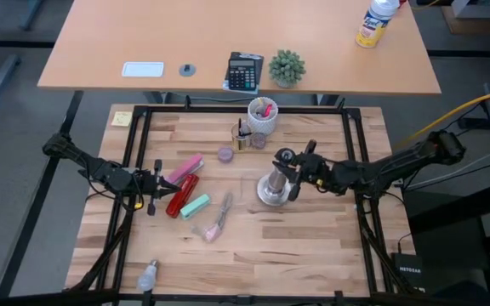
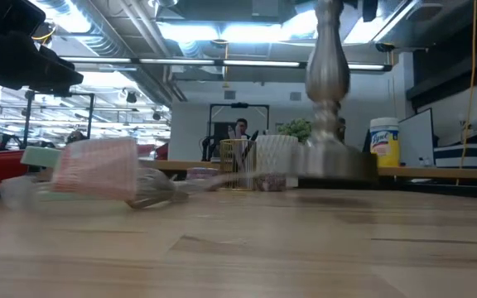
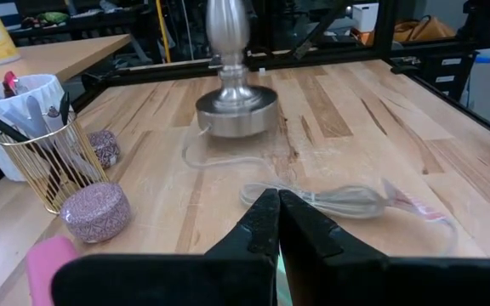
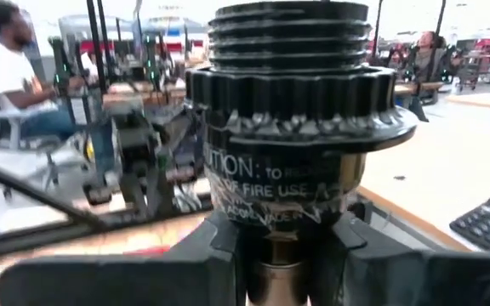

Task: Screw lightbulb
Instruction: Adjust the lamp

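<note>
The lightbulb (image 1: 149,274) lies on its side near the table's front left corner, far from both grippers. The silvery socket stand (image 1: 270,189) is held upright in the air over mid-table, with its black threaded socket (image 4: 292,51) on top. My right gripper (image 1: 289,174) reaches in from the right and is shut on the stand just under the socket. My left gripper (image 1: 158,194) waits shut at the table's left, near a clear bag (image 3: 347,202), touching nothing. My right gripper (image 4: 287,255) pinches the stand's narrow neck, just below the black socket, between its two fingers (image 4: 219,251). The fingers come level from the table's right, one on each side. The stand stays upright with its base off the table.
At the back stand a white cup (image 1: 262,115) of pens and a gold wire holder (image 1: 242,136), with a purple tin (image 1: 225,154) nearby. Pink (image 1: 187,167), red (image 1: 182,194) and teal (image 1: 196,206) items and the clear bag (image 1: 215,219) lie left of the stand.
</note>
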